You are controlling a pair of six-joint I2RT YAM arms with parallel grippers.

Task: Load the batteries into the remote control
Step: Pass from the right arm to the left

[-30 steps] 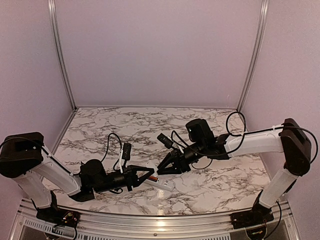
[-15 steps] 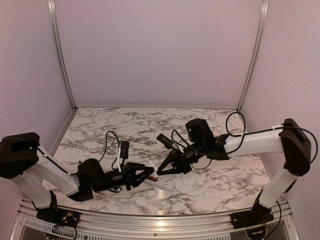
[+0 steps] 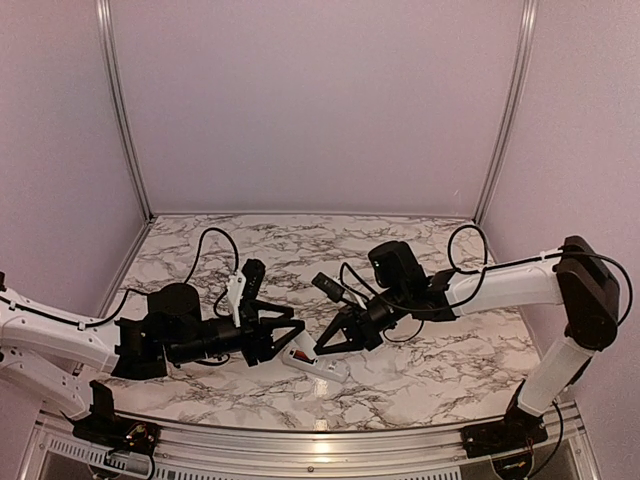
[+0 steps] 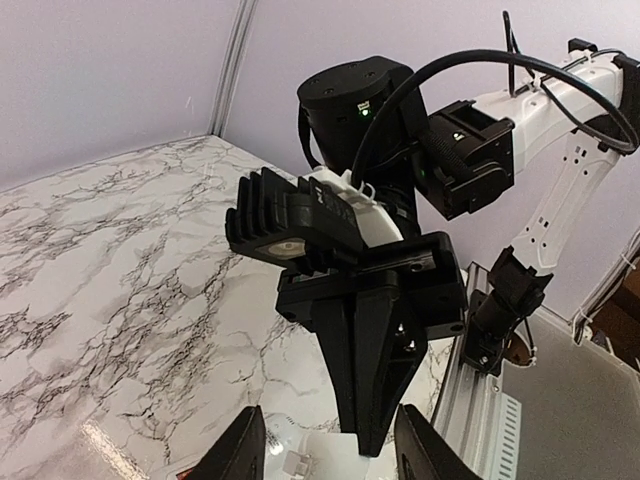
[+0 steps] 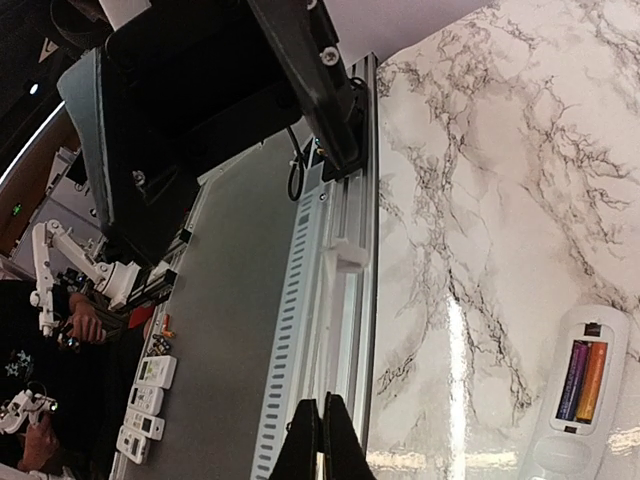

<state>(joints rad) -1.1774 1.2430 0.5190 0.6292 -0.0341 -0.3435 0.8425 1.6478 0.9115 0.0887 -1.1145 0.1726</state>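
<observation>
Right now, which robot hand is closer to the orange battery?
Right. The shut right gripper hovers nearer the orange battery in the remote; the part-open left gripper is higher up and farther away.

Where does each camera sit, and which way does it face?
Top: above, behind the bases, looking down on the table; both arms, left claw and right claw show.
Left wrist: on the left arm, facing the right claw; own open fingers at the bottom.
Right wrist: on the right arm, facing the table's near rail; own shut fingers at the bottom.
Shared: all three show the remote.
</observation>
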